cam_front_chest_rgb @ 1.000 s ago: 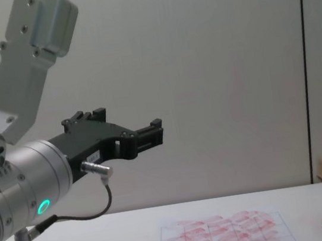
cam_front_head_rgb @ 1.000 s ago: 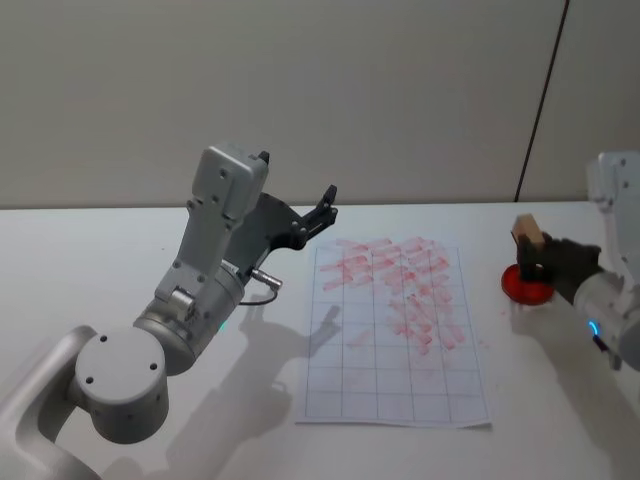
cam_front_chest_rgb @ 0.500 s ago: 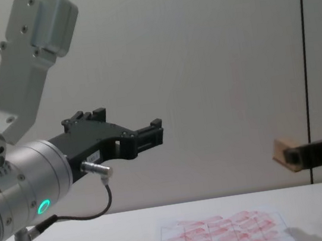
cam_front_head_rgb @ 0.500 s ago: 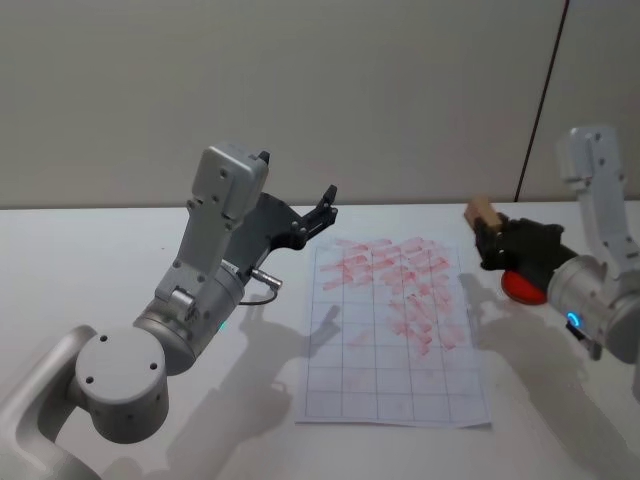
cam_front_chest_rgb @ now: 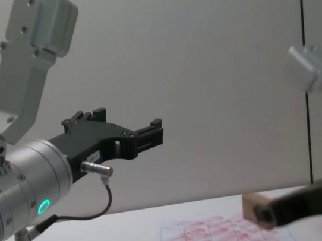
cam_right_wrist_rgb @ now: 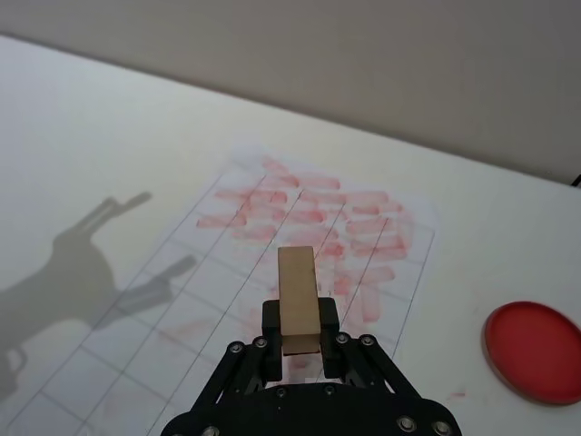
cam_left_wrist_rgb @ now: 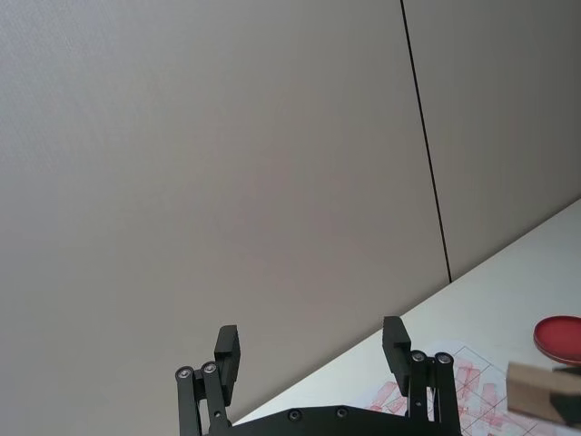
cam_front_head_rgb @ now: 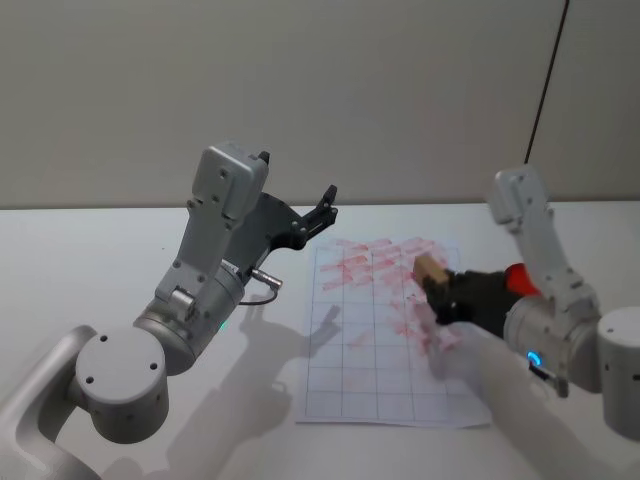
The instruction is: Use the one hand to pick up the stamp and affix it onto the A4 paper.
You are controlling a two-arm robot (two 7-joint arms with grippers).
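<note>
Aloft over the A4 paper [cam_front_head_rgb: 390, 385], the right pincer [cam_front_head_rgb: 443, 288] clamps the stamp [cam_front_head_rgb: 429, 268].

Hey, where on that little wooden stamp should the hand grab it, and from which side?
Grip its two long, flat, parallel sides near one end, coming in along its length. The right hand holds the stamp that way now, and the far end juts free above the A4 paper. The left hand is parked, raised.

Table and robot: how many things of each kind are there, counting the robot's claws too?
Stamp: 1
Red dish: 1
Paper sheet: 1
Grippers: 2, the left gripper and the right gripper
Total: 5
</note>
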